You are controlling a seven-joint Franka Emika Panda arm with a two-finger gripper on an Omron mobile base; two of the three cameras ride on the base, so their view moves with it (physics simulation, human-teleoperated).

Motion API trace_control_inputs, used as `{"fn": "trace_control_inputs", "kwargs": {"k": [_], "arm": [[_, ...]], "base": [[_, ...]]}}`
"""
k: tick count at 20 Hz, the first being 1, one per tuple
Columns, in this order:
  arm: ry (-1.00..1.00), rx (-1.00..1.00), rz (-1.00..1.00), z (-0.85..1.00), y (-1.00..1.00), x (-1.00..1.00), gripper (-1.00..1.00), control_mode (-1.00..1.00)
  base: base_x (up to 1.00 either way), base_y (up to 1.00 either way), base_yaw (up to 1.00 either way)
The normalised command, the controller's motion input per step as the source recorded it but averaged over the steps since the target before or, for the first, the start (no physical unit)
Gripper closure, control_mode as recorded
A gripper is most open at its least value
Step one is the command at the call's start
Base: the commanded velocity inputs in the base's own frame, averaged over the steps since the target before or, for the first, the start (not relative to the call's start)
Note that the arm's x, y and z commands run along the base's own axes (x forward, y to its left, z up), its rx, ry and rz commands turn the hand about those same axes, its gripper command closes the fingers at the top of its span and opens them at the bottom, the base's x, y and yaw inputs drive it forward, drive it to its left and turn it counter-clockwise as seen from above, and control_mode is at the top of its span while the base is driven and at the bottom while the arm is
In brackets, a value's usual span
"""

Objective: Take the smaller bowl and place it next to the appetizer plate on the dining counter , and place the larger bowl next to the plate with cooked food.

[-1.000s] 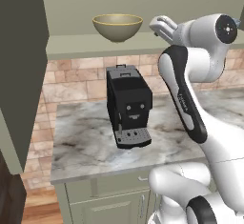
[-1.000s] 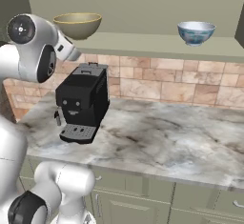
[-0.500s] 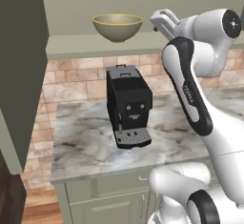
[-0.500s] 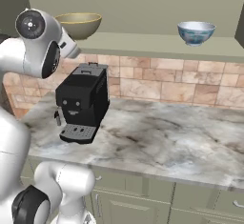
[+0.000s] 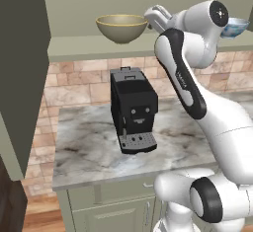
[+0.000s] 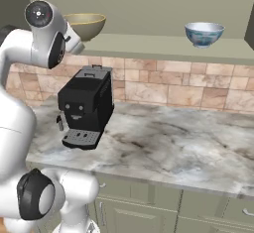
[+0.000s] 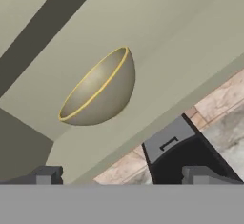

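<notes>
The larger bowl [image 5: 121, 27], tan with a yellow rim, stands on a high grey-green shelf [image 5: 84, 47]. My gripper [image 5: 152, 15] hovers just right of it at rim height, apart from it. In the hand view the larger bowl [image 7: 97, 89] lies ahead of my gripper [image 7: 124, 176], whose fingertips [image 7: 45, 175] stand wide open with nothing between them. The smaller bowl [image 6: 204, 32], white with a blue pattern, sits further right on the same shelf; the smaller bowl [image 5: 237, 27] is half hidden behind my arm in the left base view. The appetizer plate, the dining counter and the plate with cooked food are out of view.
A black coffee machine [image 5: 132, 110] stands on the marble counter [image 5: 84, 144] below the shelf, backed by a brick wall [image 6: 188, 90]. A tall dark cabinet [image 5: 20, 78] closes off the left side. Green drawers [image 6: 149, 207] run under the counter.
The hand has crept left along the shelf towards the larger bowl, and the elbow has risen. The jaws have stayed open and both bowls have not moved.
</notes>
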Motion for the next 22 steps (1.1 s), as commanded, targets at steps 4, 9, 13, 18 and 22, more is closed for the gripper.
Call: {"fn": "trace_control_inputs", "kwargs": {"k": [4,9,13,18,22], "arm": [[0.00,0.00,0.00,0.00,0.00,0.47,-1.00,-1.00],[0.06,-0.02,0.00,0.00,0.10,0.58,-1.00,-1.00],[0.02,-0.09,0.00,0.00,0.25,0.53,-1.00,-1.00],[0.00,-0.11,0.00,-0.01,0.30,0.51,-1.00,-1.00],[0.02,-0.09,0.00,-0.02,0.17,0.45,-1.00,-1.00]], "base": [[0.00,0.00,0.00],[0.00,0.00,0.00],[0.00,0.00,0.00],[0.00,0.00,0.00],[0.00,0.00,0.00]]}}
